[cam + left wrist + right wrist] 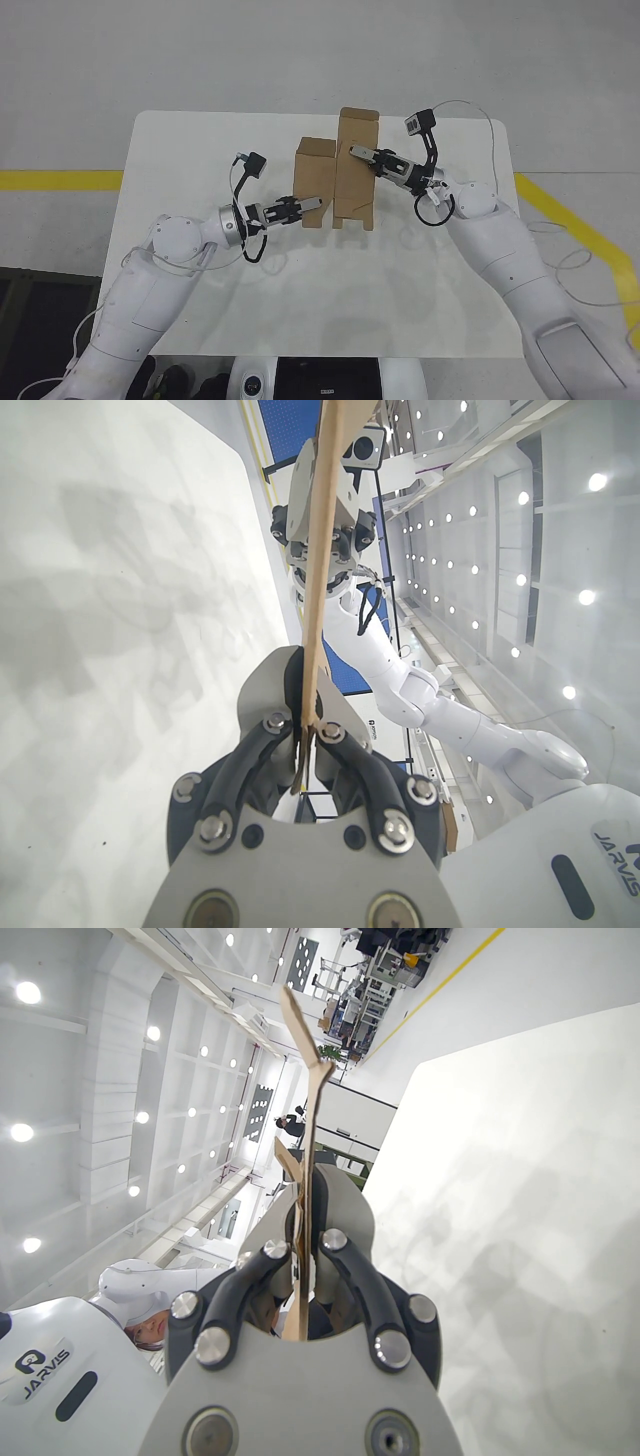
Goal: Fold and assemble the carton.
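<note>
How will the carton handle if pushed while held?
Probably stiff across panels: the carton runs straight between left pincer and right pincer. Flaps likely hinge easily; one flap kinks at its crease. Thin board, likely light.

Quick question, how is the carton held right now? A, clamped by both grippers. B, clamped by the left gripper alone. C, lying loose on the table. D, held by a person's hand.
A: the left gripper and the right gripper are each shut on an edge of the carton.

carton (320, 565) end cut off, gripped edges visible
</note>
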### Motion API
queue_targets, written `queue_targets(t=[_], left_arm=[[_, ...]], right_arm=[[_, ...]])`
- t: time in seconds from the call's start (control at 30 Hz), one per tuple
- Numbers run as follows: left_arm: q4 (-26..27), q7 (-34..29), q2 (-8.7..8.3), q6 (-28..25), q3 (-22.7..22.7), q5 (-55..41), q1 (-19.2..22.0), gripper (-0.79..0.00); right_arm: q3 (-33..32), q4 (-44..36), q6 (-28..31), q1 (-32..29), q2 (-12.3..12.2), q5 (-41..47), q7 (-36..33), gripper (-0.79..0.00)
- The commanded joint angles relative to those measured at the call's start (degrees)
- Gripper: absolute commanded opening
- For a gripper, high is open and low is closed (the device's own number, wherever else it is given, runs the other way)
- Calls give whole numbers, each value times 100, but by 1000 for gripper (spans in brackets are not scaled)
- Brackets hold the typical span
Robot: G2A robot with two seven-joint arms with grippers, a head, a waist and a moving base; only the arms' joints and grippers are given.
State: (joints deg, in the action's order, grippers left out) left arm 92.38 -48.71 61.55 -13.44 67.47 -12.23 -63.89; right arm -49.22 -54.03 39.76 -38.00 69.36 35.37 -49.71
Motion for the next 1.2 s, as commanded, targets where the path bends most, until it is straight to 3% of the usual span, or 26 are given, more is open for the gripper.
queue_targets(t=[0.0,0.13,0.27,0.57,0.7,0.87,1.17], left_arm=[[-7,-12,0,26,4,-4,8,-785],[-125,-152,-8,129,37,-20,100,-785],[-453,-692,-22,179,94,-282,337,-785],[-1280,-2368,-89,-265,151,-497,1030,-785],[-1588,-2979,-114,-311,194,-785,1291,-785],[-1850,-3664,-155,-465,197,-873,1531,-785],[-1611,-3910,-270,-304,-21,-940,1608,-785]], right_arm=[[-40,15,29,-15,5,-52,87,0],[-172,28,97,-93,-14,-109,83,0],[-378,-11,109,-211,-84,-93,-191,0],[-895,-140,-10,-364,-294,117,-1406,0],[-943,-197,-427,-360,-362,26,-1909,0],[-978,-582,-605,-394,-458,-129,-2088,0],[-644,-984,-943,-374,-596,-19,-2427,0]])
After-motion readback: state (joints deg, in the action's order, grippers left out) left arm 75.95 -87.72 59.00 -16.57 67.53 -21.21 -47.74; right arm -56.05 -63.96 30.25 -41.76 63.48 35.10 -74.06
